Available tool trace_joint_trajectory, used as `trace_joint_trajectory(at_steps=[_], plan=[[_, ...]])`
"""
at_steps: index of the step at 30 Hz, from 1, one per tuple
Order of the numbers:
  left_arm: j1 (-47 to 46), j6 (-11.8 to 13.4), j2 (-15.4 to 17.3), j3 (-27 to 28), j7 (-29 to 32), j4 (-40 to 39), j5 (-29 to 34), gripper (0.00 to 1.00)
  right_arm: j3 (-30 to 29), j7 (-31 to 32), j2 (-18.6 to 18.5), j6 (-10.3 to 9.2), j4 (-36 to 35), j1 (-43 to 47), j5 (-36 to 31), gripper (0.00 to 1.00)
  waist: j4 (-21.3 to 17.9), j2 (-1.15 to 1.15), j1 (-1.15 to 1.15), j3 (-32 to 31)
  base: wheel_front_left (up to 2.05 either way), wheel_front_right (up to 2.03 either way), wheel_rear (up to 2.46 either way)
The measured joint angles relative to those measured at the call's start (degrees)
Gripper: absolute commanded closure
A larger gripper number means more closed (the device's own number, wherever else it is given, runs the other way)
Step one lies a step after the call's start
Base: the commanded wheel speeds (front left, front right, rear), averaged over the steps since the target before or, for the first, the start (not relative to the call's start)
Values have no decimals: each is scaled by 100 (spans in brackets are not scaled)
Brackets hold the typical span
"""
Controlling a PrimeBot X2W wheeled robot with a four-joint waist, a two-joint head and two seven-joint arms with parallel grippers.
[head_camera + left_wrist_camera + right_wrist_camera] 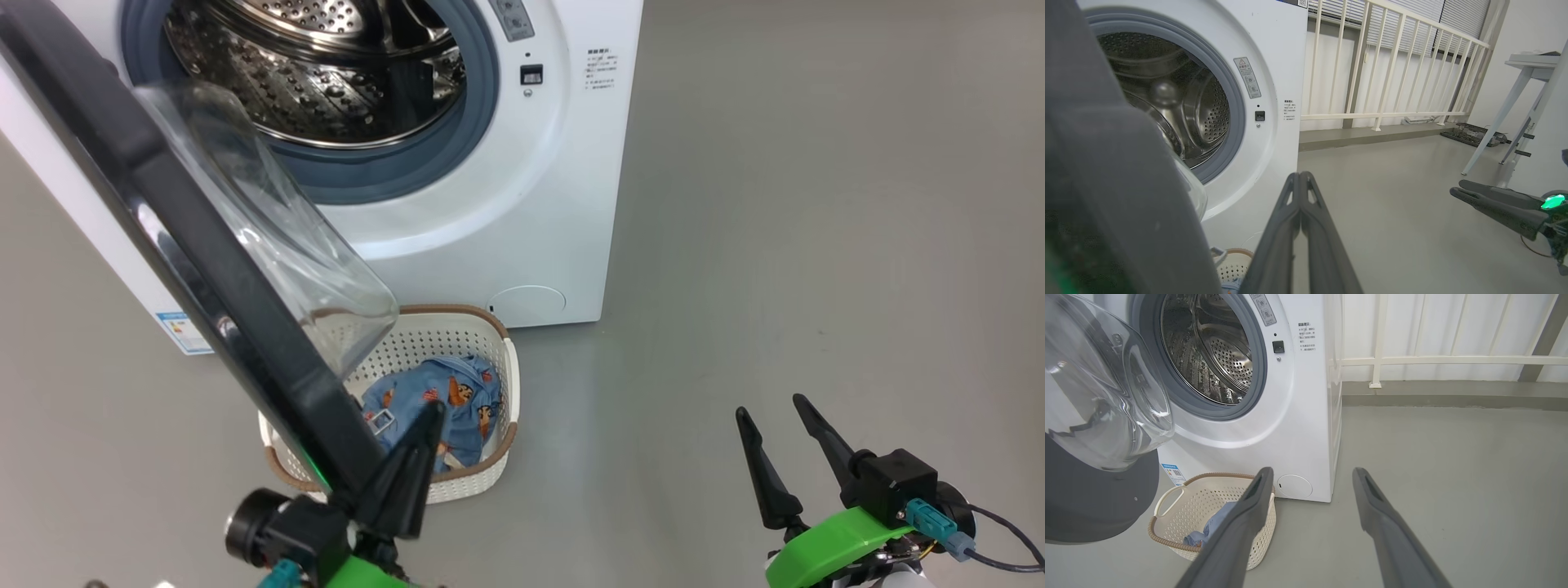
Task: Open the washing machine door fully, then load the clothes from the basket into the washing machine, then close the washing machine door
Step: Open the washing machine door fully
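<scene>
The door (204, 269) is swung out over the basket (457, 311), where the clothes (461, 392) lie just ahead of the left gripper (430, 415), its fingers (406, 482) pressed shut on nothing, perhaps touching the door's edge. The right gripper (771, 407), spread wide and empty, is held well apart.

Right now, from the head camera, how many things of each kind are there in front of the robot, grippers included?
Washer: 1
Door: 1
Basket: 1
Clothes: 1 blue bundle; the number of pieces cannot be told
Grippers: 2, the left gripper and the right gripper
Total: 6
</scene>
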Motion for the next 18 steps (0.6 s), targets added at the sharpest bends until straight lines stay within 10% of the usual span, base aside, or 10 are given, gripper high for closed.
trace_joint_trajectory(at_steps=[18], plan=[[-54,149,-164,319,0,396,-29,100,-70,0,9,0,21,-1,105,0,291,0,0,47,0,0,0]])
